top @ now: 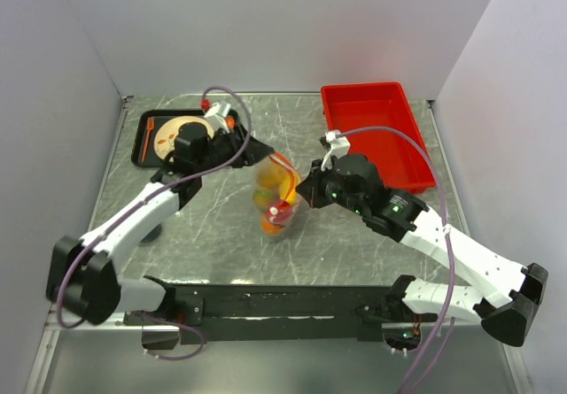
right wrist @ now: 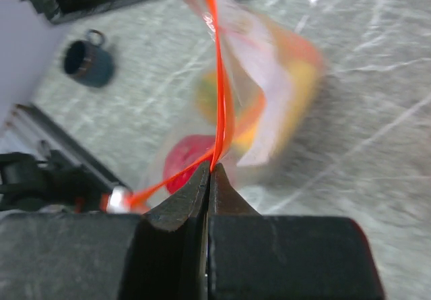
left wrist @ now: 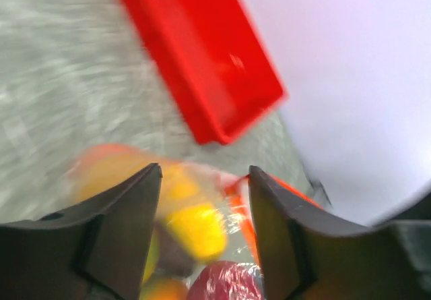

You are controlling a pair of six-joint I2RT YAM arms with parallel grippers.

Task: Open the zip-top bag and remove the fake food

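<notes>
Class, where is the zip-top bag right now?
In the top view the zip-top bag sits mid-table, left of the red bin, between the left end effector and the right end effector, which pinches its orange zipper strip.

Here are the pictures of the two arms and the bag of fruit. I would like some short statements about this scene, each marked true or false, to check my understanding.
1. The right gripper is shut on the orange-red zipper strip of the bag. True.
2. Some fruit lies in the red bin. False: no fruit shows in the bin.
3. The fruit is inside the bag. True.
4. The fingers of the left gripper are pressed together. False: they stand apart, and the bag shows between them.
5. The plate lies in the red bin. False: it lies on a black tray at the far left of the table.
</notes>
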